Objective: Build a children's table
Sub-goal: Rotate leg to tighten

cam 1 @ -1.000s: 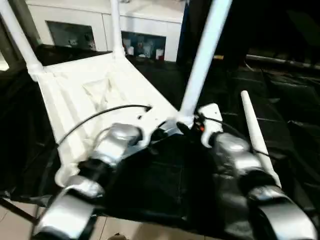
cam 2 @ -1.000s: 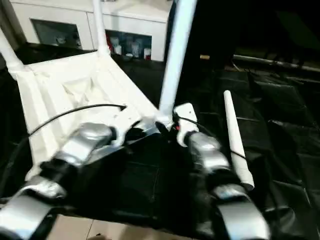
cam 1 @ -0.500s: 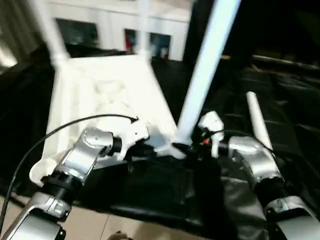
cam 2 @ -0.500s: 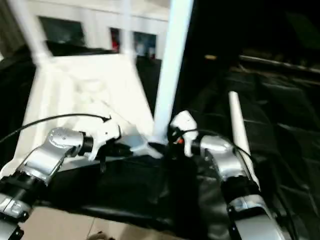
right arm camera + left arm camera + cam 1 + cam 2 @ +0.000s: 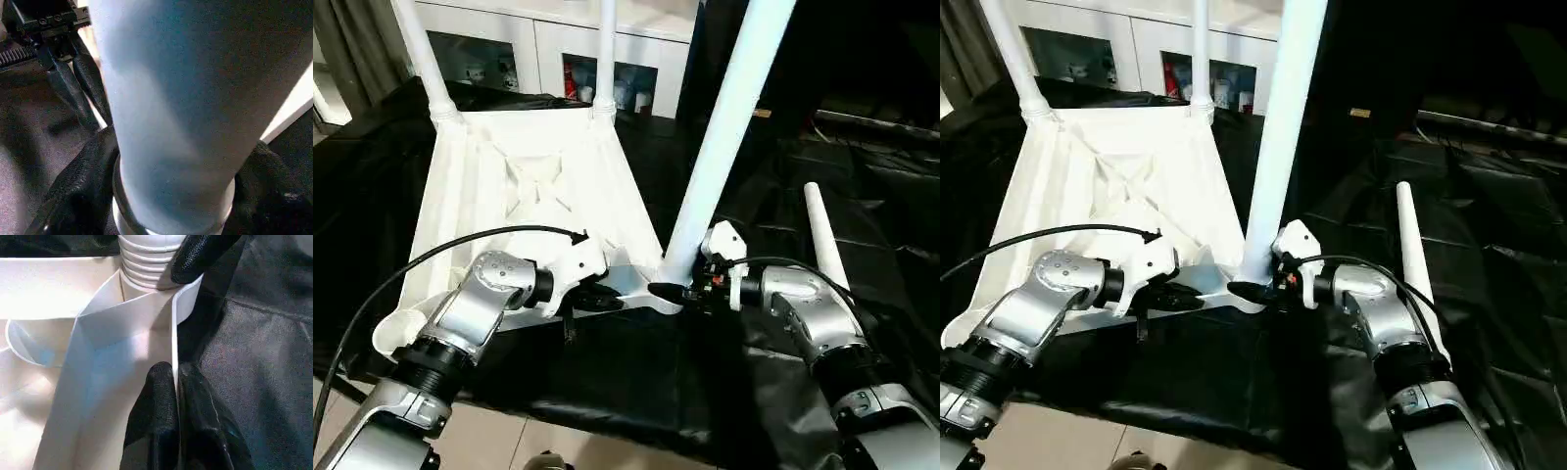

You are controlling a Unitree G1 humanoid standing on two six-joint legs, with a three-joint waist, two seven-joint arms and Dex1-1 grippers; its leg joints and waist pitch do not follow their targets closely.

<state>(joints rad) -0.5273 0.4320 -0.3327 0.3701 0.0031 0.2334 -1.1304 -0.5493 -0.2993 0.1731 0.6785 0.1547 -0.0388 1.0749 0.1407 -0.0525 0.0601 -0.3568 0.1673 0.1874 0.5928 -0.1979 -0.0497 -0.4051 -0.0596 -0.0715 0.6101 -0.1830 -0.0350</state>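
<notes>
The children's table top (image 5: 529,186) lies upside down on black cloth, ribbed underside up. Three white legs stand in its corner sockets: two at the far corners (image 5: 423,59) (image 5: 606,54) and one at the near right corner (image 5: 724,127). One more leg (image 5: 824,245) lies loose on the cloth to the right. My left gripper (image 5: 177,382) is shut on the thin near rim of the top, just left of the near right leg. My right gripper (image 5: 1246,291) wraps that leg's base, with a finger (image 5: 78,186) pressed against each side of it.
A white cabinet (image 5: 538,49) with glass doors stands behind the table. The near left corner socket (image 5: 396,333) sits at the cloth's front edge, with tiled floor below. A black cable (image 5: 460,245) arcs over my left forearm. Wrinkled black cloth (image 5: 881,196) spreads to the right.
The camera has shifted and steadied. My right gripper's fingers have narrowed onto the base of the near right leg. The left gripper keeps its hold on the rim.
</notes>
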